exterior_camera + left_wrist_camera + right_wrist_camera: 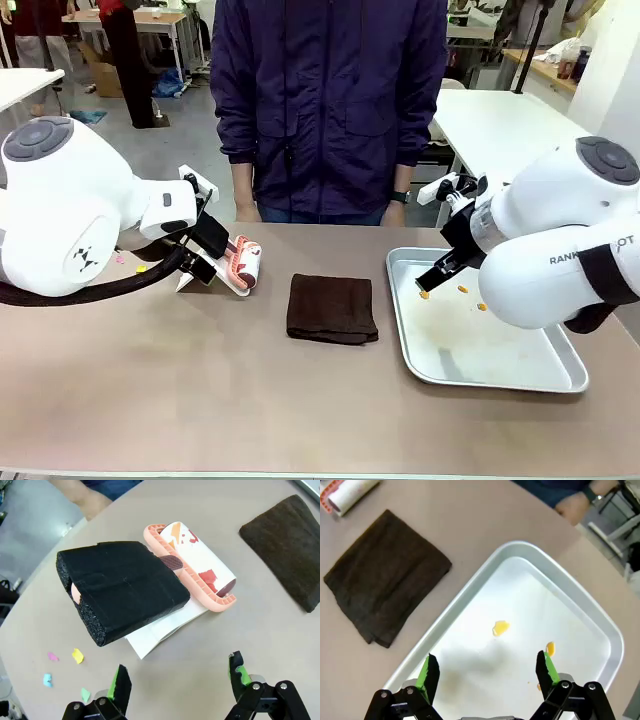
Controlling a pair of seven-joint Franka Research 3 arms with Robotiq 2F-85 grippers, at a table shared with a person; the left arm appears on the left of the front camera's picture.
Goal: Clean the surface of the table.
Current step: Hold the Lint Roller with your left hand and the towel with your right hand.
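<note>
Table [200,400]: large rectangular top, smooth matte brownish-beige, thin pale edge; spans the whole foreground, both arms at the near side, a person in a dark navy jacket [330,100] standing at the far edge

Cloth [332,308]: dark brown, soft napped weave, folded to a rough square; flat near the middle of the table, apart from everything else

Lint roller [200,560]: white sticky drum with red and orange flecks, cradled in a ribbed salmon-pink plastic frame; handle wrapped in a thick block of black foam [125,595], coarse and pitted at the cut ends; propped at a slant left of the cloth, on an angled white stand

Paper scraps [77,655]: tiny, irregular, yellow, pink, blue and green; scattered on the bare top near the foam handle

Tray [480,350]: shiny silver metal, rectangular, rounded corners, raised rolled rim; on the right part of the table, long side running from near to far; a few small yellow-orange crumbs [500,628] on its floor

Left gripper [178,672]: black fingers, green pads, jaws spread wide, gripping nothing; poised above the table just short of the foam handle

Right gripper [487,666]: jaws likewise wide apart, gripping nothing; poised over the tray, crumbs just beyond its fingertips
</note>
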